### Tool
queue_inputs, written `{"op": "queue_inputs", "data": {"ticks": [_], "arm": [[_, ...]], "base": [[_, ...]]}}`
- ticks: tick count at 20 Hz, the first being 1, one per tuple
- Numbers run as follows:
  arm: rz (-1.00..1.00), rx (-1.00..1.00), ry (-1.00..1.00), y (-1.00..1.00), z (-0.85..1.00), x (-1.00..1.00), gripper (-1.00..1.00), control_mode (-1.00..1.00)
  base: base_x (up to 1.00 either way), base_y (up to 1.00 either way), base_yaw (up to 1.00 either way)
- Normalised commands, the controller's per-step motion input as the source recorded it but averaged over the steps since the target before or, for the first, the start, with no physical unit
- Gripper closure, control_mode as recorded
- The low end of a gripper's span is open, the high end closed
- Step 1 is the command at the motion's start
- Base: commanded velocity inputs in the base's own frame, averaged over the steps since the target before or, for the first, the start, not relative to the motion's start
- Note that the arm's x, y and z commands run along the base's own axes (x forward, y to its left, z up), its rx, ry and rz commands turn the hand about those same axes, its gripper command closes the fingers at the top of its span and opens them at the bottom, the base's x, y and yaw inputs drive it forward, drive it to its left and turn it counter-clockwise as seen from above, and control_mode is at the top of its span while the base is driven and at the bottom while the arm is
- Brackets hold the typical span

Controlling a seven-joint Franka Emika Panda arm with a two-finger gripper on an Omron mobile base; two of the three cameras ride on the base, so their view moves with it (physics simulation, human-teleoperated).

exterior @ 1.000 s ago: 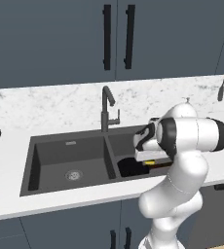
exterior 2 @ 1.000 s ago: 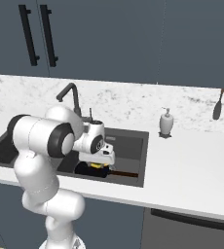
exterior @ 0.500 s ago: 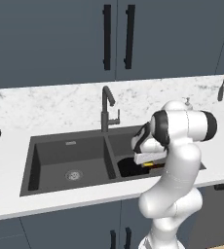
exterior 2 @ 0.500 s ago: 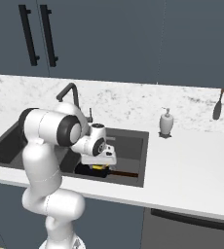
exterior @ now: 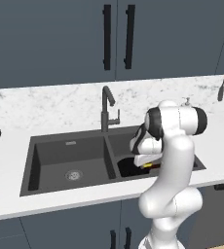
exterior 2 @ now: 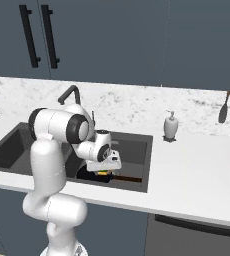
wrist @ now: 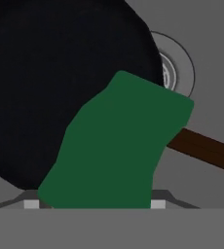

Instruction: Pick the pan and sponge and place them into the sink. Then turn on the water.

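Sitting in the right basin of the sink (exterior: pixel 36 160) is the black pan (wrist: pixel 55 82), with its brown handle (wrist: pixel 206 148) lying across the basin floor next to the round drain (wrist: pixel 175 73). The gripper (exterior 2: pixel 103 167) hangs low over that basin, its two fingers pressed on the green sponge (wrist: pixel 116 151), which hangs above the pan. The faucet (exterior: pixel 106 109) stands behind the divider. A white soap dispenser (exterior 2: pixel 170 125) stands on the counter (exterior 2: pixel 197 170).

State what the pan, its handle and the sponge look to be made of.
Pan: matte black, likely coated metal, no shine. Its handle: dark brown, wood-like. Sponge: flat green scrub face, a yellow layer beneath, probably foam. Rendered, so uncertain.
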Motion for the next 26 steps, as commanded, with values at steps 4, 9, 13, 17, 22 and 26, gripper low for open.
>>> {"op": "queue_inputs", "data": {"ticks": [4, 9, 13, 17, 22, 26], "arm": [[0.11, 0.0, 0.0, -0.02, -0.29, 0.23, 1.0, -1.0], [0.11, 0.0, 0.0, -0.05, -0.24, 0.25, 1.0, -1.0], [0.1, 0.0, 0.0, -0.09, -0.17, 0.34, 1.0, -1.0], [0.1, 0.0, 0.0, -0.05, -0.19, 0.29, 1.0, -1.0], [0.09, 0.0, 0.0, 0.0, -0.31, 0.01, -1.0, -1.0], [0.08, 0.0, 0.0, 0.0, -0.11, -0.04, -1.0, -1.0]], "base": [[0.0, 0.0, 0.0], [0.0, 0.0, 0.0], [0.0, 0.0, 0.0], [0.0, 0.0, 0.0], [0.0, 0.0, 0.0], [0.0, 0.0, 0.0]]}}
